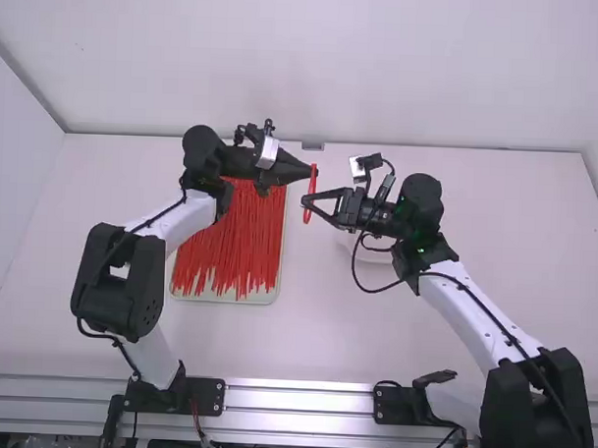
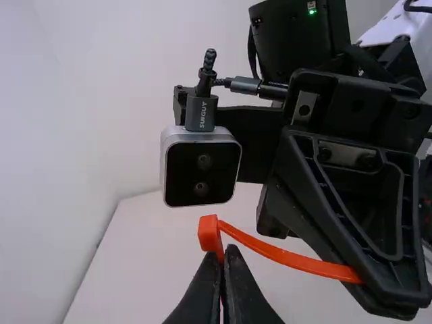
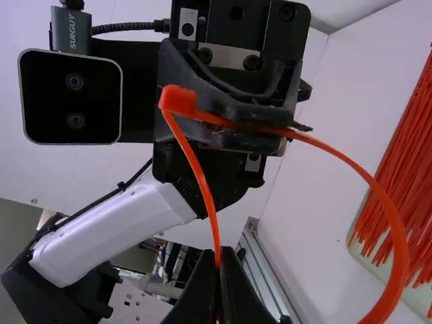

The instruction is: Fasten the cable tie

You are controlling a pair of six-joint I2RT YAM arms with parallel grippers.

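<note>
A red cable tie (image 1: 307,214) hangs in the air between both grippers, above the table near the tray's far right corner. My left gripper (image 1: 311,171) is shut on the tie just behind its square head (image 2: 208,233). The strap (image 2: 283,255) runs from there to the right arm's fingers (image 2: 351,223). My right gripper (image 1: 308,201) is shut on the strap's tail end (image 3: 196,169). In the right wrist view the strap bends in a wide loop (image 3: 395,229) back up to the head (image 3: 177,100), held by the left gripper (image 3: 229,115). The tail tip sits close below the head.
A pale tray (image 1: 273,282) left of the middle holds a spread bundle of red cable ties (image 1: 235,241) under the left arm. White table stretches to the right and front. A grey wall stands behind.
</note>
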